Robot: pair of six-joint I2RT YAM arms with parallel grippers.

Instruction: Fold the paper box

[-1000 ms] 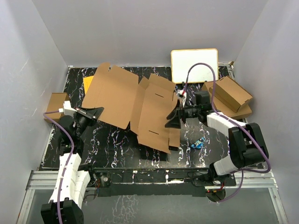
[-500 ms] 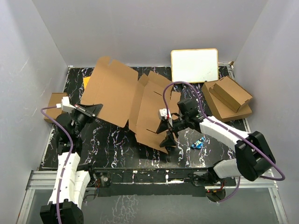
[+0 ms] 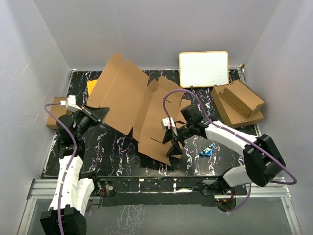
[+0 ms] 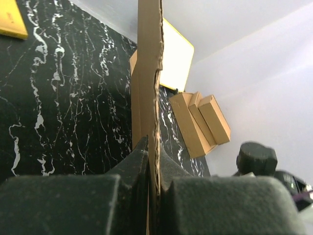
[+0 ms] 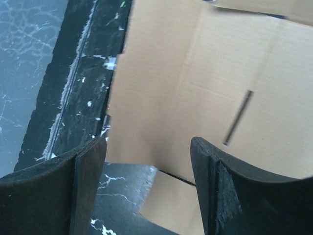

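Grey walls close in the black, white-veined surface (image 3: 117,152) on three sides, and the arms' bases take its near edge. The paper box (image 3: 127,95) lies unfolded across the middle and rear. Its left panel is lifted and tilted toward the back wall, and its right panels lie flat with a slot showing.

The left pincer (image 3: 101,112) is clamped on the raised panel's near-left edge. In its wrist view the cardboard stands edge-on between the closed fingers (image 4: 129,169). The right pincer (image 3: 172,143) stands wide, holding nothing, over the near right corner of the flat panels.

Bare surface lies on the near side of both pincers and between them, in front of the box. Near the right pincer, on its right, lies a small blue thing (image 3: 208,150), too small to make out. Farther right and well apart, stacked brown folded boxes (image 3: 239,100) fill the right rear corner. Beside them a white board with a yellow rim (image 3: 203,68) stands against the back wall.

Left of the left pincer, a small brown box (image 3: 55,120) sits at the surface's left edge. Beyond that pincer, a yellow card (image 3: 91,87) peeks out from under the raised panel.
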